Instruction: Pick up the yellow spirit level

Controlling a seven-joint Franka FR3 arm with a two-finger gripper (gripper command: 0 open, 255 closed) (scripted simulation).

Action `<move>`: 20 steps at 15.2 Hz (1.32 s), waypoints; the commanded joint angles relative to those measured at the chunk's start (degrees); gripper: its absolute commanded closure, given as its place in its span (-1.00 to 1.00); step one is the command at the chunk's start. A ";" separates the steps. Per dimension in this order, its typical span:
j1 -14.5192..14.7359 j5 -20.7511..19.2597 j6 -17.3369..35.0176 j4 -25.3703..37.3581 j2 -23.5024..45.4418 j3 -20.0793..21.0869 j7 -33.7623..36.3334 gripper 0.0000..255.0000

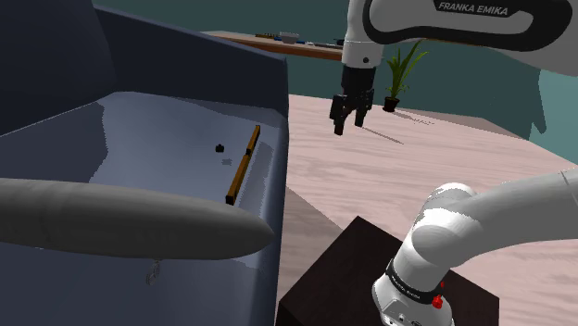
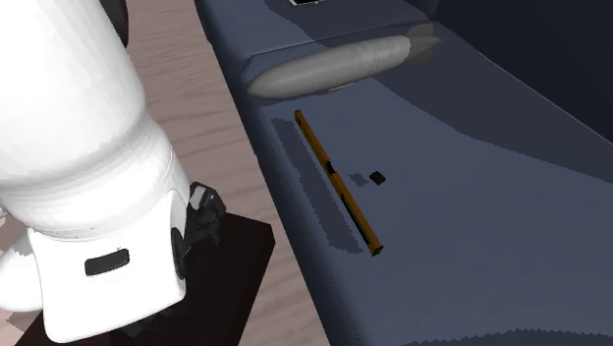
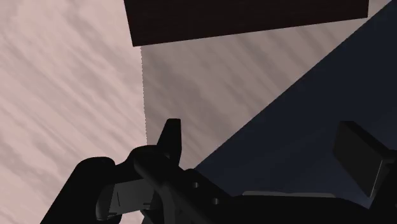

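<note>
Dark stand [image 1: 345, 270] near right, grey torpedo-shaped object [image 1: 120, 220] across near seat of blue sofa [image 1: 139, 120], yellow-orange spirit level [image 1: 243, 165] flat on seat beyond it by right edge, small black item [image 1: 219, 146] just left, gripper [image 1: 348, 125] hovering over floor [image 1: 370, 181] right of sofa, fingers [image 3: 170, 137] apart, empty.

Dim, even light; a straight-edged shadow crosses the floor [image 3: 63, 95].

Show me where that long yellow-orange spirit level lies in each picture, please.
Shoulder view: the long yellow-orange spirit level lies left of centre on the dark blue sofa seat, just above the grey torpedo-shaped cushion.
Second exterior view: it runs diagonally through the centre, below that cushion.
Wrist view: pale floor, dark stand, the sofa's edge.
Shared landmark: the grey cushion.
</note>
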 commanded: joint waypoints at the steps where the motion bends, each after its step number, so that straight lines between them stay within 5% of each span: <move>1: 0.00 0.00 0.00 0.00 0.00 0.00 0.00 -1.00; 12: -2.62 11.56 7.19 2.69 5.73 17.37 33.26 -1.00; 20: -7.48 12.67 13.44 12.51 18.12 30.23 57.72 -1.00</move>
